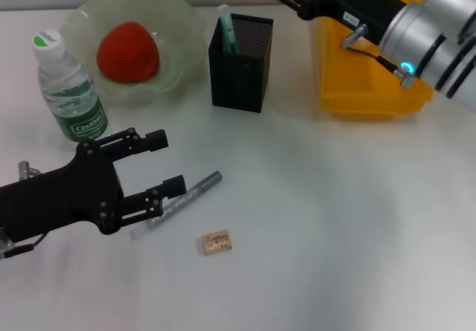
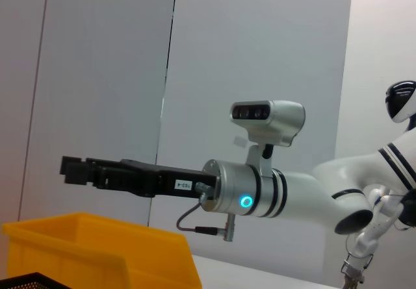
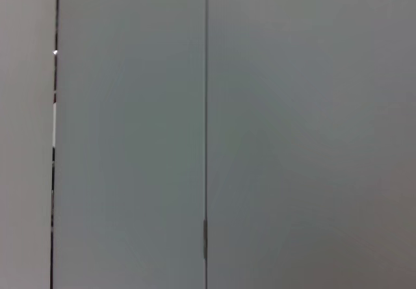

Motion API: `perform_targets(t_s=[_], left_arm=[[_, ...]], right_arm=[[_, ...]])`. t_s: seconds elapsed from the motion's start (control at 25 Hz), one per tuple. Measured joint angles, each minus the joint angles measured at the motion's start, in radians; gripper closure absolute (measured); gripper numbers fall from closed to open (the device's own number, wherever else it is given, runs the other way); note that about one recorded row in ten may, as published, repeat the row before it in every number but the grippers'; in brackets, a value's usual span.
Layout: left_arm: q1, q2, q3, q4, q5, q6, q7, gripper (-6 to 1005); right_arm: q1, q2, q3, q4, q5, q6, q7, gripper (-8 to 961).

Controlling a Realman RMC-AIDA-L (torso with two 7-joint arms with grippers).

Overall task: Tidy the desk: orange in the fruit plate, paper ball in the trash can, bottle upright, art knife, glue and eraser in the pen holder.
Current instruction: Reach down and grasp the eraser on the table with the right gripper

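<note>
Near 9 o'clock on the tabletop, in the head view, my left tool hangs with its two fingers apart, and the art knife lies just at the lower fingertip, close enough that I cannot tell if they touch. The knife's long axis runs from about 8 o'clock to 2 o'clock, with its far end toward the pen holder at 12 o'clock. The opening of the fingers sits a little toward 11 o'clock from the knife body, so I judge the tool must shift slightly toward 5 o'clock to straddle it. The eraser rests near 6 o'clock, just past the knife. My right tool is far off over the yellow trash can at 1 o'clock; whether it is open I cannot tell. The left arm is clearly the nearer one.
</note>
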Motion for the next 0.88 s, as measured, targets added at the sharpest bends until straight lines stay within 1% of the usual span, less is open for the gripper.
perform_targets(t_s=[0.08,0.12,0.16,0.2,0.24,0.28,0.32,0.36,0.48,0.6,0.64,0.68,0.72,0.84,0.88], left_arm=[[0.0,0.003,-0.001,-0.002,0.001,0.001,-0.006,291],[0.0,0.003,-0.001,-0.002,0.001,0.001,-0.006,291],[-0.001,0.005,0.001,-0.002,0.003,0.002,-0.008,291],[-0.001,0.008,0.002,-0.002,0.004,0.002,-0.01,291],[-0.001,0.012,0.005,-0.002,0.005,0.002,-0.013,291],[-0.001,0.02,0.01,-0.002,0.009,0.002,-0.018,291],[-0.001,0.02,0.01,-0.002,0.009,0.002,-0.018,291],[-0.001,0.026,0.013,-0.002,0.014,0.002,-0.022,291],[-0.005,0.038,0.023,0.0,0.047,0.002,-0.026,291],[-0.008,0.046,0.024,0.013,0.087,-0.001,-0.026,292],[-0.008,0.048,0.024,0.015,0.095,-0.003,-0.027,292],[-0.01,0.054,0.024,0.018,0.111,-0.007,-0.027,292],[-0.01,0.054,0.024,0.018,0.111,-0.007,-0.027,292],[-0.011,0.057,0.024,0.019,0.115,-0.01,-0.027,292],[-0.012,0.06,0.024,0.02,0.115,-0.011,-0.027,292]], right_arm=[[-0.028,0.0,0.0,-0.009,0.0,-0.057,0.006,301],[-0.028,0.0,0.0,-0.009,0.0,-0.057,0.006,301],[-0.046,-0.005,0.0,-0.017,-0.003,-0.097,0.03,301],[-0.046,-0.005,0.0,-0.017,-0.003,-0.097,0.03,301],[-0.058,-0.007,-0.003,-0.024,-0.007,-0.12,0.051,301],[-0.085,-0.011,-0.016,-0.049,-0.028,-0.162,0.093,302],[-0.085,-0.011,-0.016,-0.049,-0.028,-0.162,0.093,302],[-0.099,-0.012,-0.022,-0.066,-0.048,-0.18,0.112,302],[-0.145,-0.013,-0.027,-0.122,-0.146,-0.242,0.174,302],[-0.181,-0.015,-0.025,-0.178,-0.264,-0.304,0.26,302],[-0.19,-0.017,-0.022,-0.199,-0.311,-0.321,0.295,302],[-0.198,-0.025,-0.018,-0.232,-0.406,-0.344,0.36,302],[-0.198,-0.025,-0.018,-0.232,-0.406,-0.344,0.36,302],[-0.184,-0.043,-0.017,-0.278,-0.558,-0.376,0.459,303],[-0.175,-0.046,-0.017,-0.292,-0.603,-0.383,0.491,303]])
